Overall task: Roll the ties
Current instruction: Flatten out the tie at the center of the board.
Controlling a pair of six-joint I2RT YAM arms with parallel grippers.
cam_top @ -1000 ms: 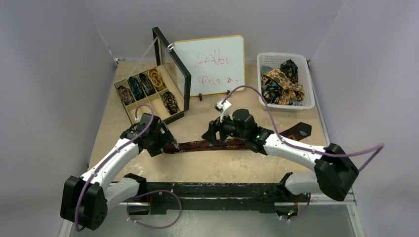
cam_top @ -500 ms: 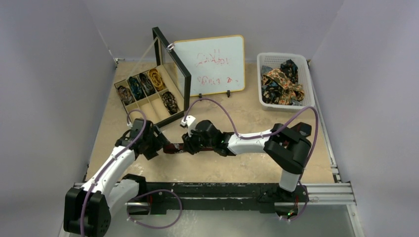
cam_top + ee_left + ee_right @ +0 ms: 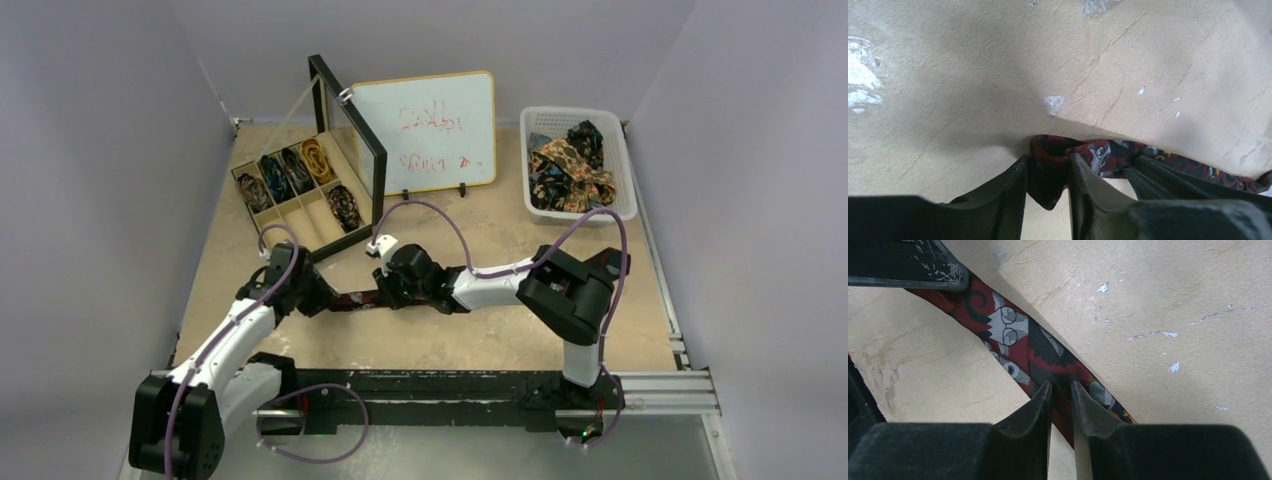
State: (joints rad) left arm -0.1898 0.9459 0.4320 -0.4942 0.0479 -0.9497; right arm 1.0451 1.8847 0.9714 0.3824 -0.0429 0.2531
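We find bare table open on the near side of the left end effector and right end effector. Between them the maroon tie fills the narrow gap. Just beyond them, the compartment box and its upright lid block passage.

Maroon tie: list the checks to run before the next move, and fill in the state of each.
1. Left hand holds the end of the maroon tie: ok, fabric fills its grip.
2. Right hand pinches the tie: not yet, still slightly open over it.
3. Tie flat between the hands: not ok, it is bunched at the left hand.
4. Far end of the tie free of snags: cannot tell, the right arm hides it.
5. Free slot in the compartment box: ok, the near slots look empty.
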